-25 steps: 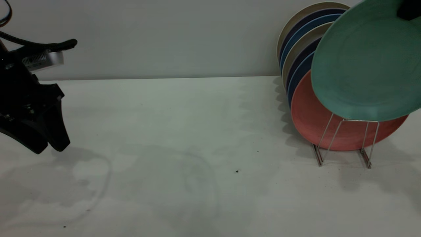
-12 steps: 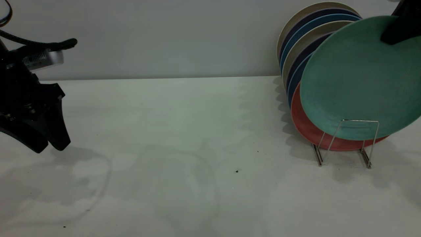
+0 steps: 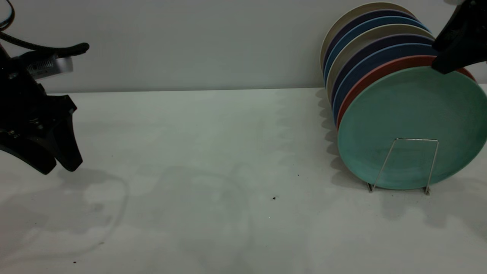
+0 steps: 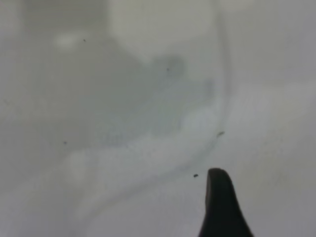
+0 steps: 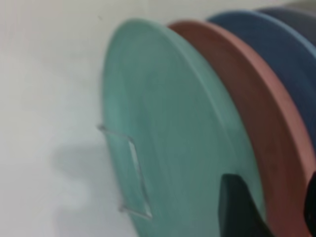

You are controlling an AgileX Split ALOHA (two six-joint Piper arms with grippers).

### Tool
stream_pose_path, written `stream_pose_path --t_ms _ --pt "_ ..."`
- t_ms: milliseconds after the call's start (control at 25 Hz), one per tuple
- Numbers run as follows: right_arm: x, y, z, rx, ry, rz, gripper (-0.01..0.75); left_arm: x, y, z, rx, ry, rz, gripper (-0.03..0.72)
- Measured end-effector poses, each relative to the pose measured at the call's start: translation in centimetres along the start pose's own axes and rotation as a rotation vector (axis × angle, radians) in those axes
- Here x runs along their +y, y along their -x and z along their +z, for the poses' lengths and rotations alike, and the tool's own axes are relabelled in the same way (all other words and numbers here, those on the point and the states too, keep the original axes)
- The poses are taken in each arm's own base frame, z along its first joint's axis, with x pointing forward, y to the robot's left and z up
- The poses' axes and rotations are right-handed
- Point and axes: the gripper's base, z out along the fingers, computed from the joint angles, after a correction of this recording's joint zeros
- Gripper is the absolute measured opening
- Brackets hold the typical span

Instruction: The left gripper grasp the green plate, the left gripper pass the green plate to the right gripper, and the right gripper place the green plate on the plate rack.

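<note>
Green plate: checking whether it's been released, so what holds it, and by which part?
The right hand is letting go of the green plate at its upper rim.

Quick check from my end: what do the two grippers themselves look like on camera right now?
The left gripper is a matte black claw with two tapered, pointed jaws, a silver ribbed cylinder on top and a black cable looping above it. The right gripper shows only partly at the frame's edge: the same black tapered shape. No markings are visible on either.

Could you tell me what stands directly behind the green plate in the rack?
Directly behind the green plate stands a salmon-pink plate, then blue and beige ones. Only their upper rims show; the green plate covers the rest.
</note>
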Motion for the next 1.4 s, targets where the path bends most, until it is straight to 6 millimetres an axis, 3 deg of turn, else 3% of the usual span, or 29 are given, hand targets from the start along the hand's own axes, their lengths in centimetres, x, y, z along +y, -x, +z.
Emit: stream_pose_path --t_ms 240,360,440,560,680,800,920,1120,1400 --pt "0.4 0.8 -1.1 -0.045 0.05 0.212 0.443 0.5 0.7 -0.9 -0.008 0.068 0.027 0.489" --pt "0.3 1.5 -3.0 -0.067 0.028 0.505 0.461 0.9 1.0 -2.6 0.015 0.157 0.013 0.489" --pt "0.2 1.6 -4.7 -0.077 0.02 0.802 0.462 1.0 1.0 -4.4 0.0 0.219 -0.015 0.489" --pt "0.5 0.7 -6.9 -0.006 0.04 1.156 0.462 0.4 0.2 -6.9 -0.028 0.26 -0.038 0.489" --pt "1.5 -0.7 -8.6 0.17 0.047 1.233 0.462 -0.5 -1.1 -9.0 -0.032 0.261 -0.044 0.489" --pt "2.9 -1.5 -10.2 0.349 0.07 1.219 0.462 -1.3 -3.2 -10.3 -0.008 0.252 -0.049 0.489" --pt "4.0 -1.4 -12.2 0.421 0.088 1.21 0.462 -2.2 -5.9 -11.2 0.006 0.247 -0.054 0.489" --pt "6.5 -0.9 -15.4 0.376 0.046 1.195 0.461 -4.1 -11.7 -12.5 -0.046 0.216 -0.061 0.489" --pt "13.6 -1.1 -19.1 0.265 0.014 1.186 0.456 -6.7 -20.3 -14.5 -0.266 0.227 -0.041 0.489"
